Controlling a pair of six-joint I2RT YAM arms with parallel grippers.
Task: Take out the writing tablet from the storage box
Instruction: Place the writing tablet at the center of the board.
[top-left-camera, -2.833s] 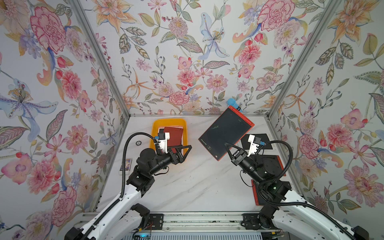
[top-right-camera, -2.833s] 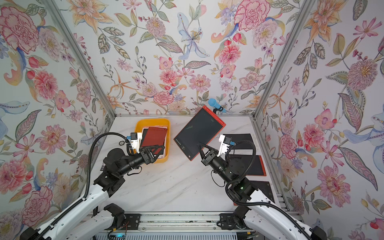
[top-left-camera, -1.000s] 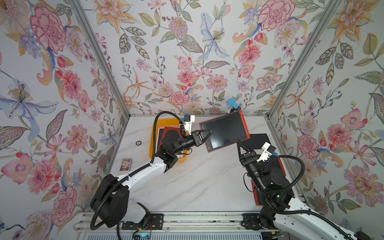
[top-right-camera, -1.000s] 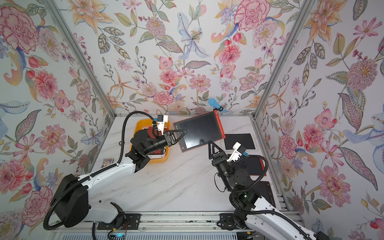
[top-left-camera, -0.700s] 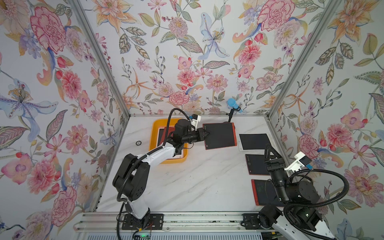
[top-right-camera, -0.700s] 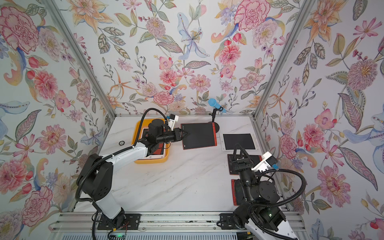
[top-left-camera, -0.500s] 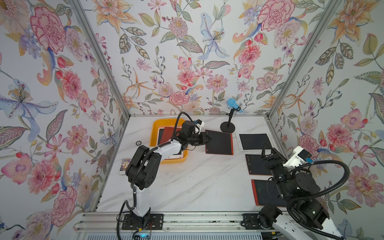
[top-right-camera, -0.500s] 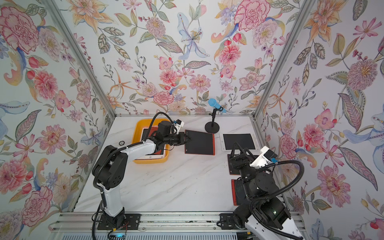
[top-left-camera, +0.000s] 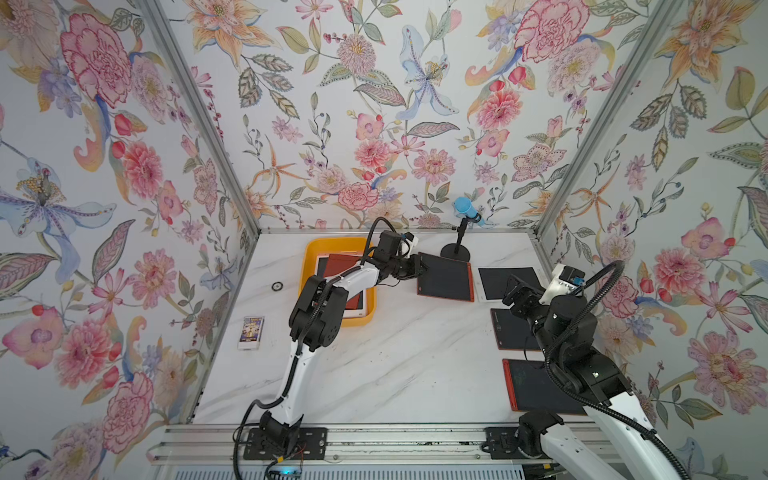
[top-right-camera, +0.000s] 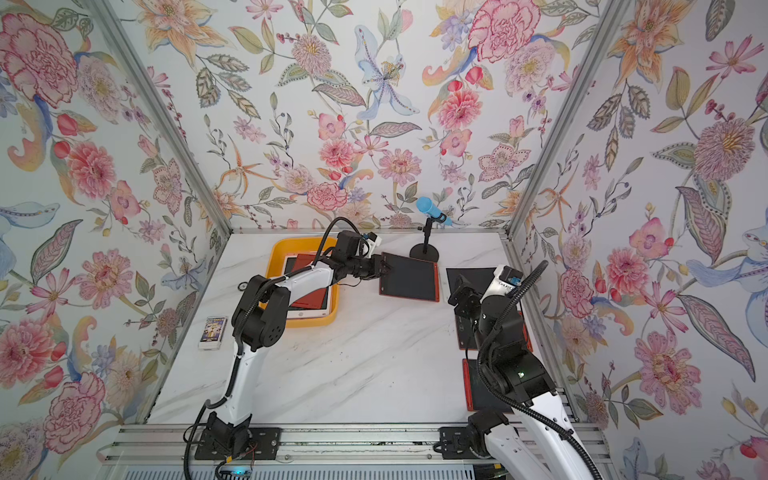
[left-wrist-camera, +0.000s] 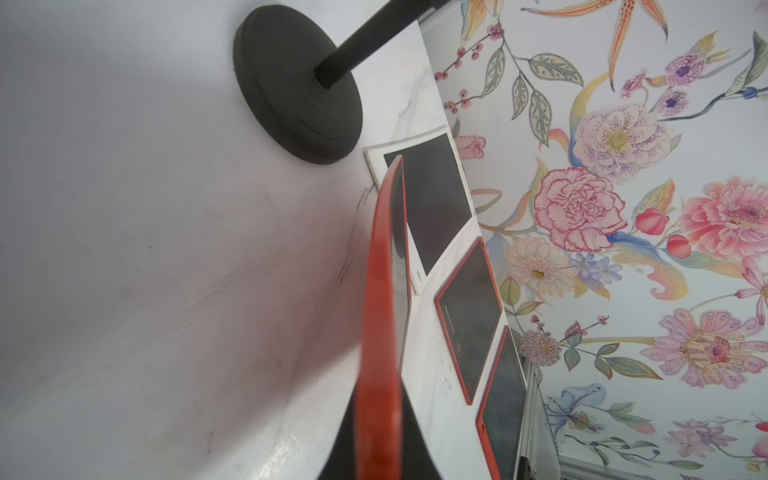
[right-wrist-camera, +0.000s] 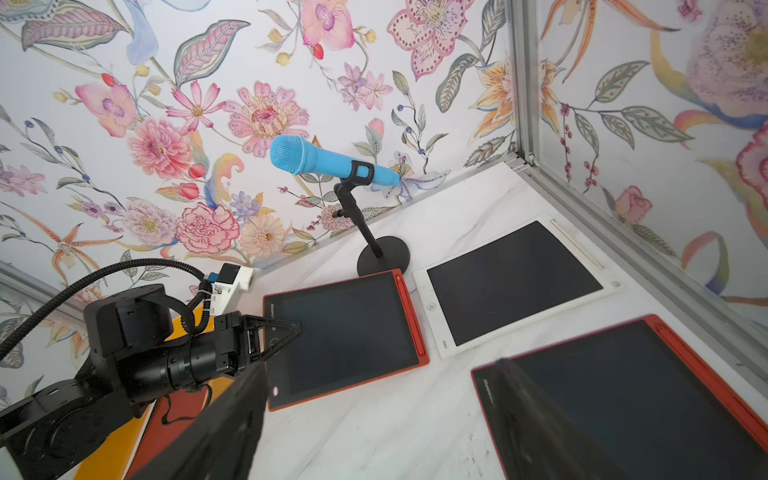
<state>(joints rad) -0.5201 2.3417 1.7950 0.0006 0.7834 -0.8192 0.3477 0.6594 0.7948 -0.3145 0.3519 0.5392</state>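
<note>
1. In both top views, my left gripper (top-left-camera: 419, 268) is clenched on the short edge of a red-framed tablet (top-left-camera: 446, 278). The tablet is out of the yellow box (top-left-camera: 308, 254), just beside it.
2. In the left wrist view, the tablet (left-wrist-camera: 382, 291) is seen edge-on, thin and stiff. I judge it light, with a slick, scratchable screen, so the frame edge is the safest hold.
3. In the right wrist view, my right gripper (right-wrist-camera: 380, 368) is spread wide and empty, well apart from the box.
</note>
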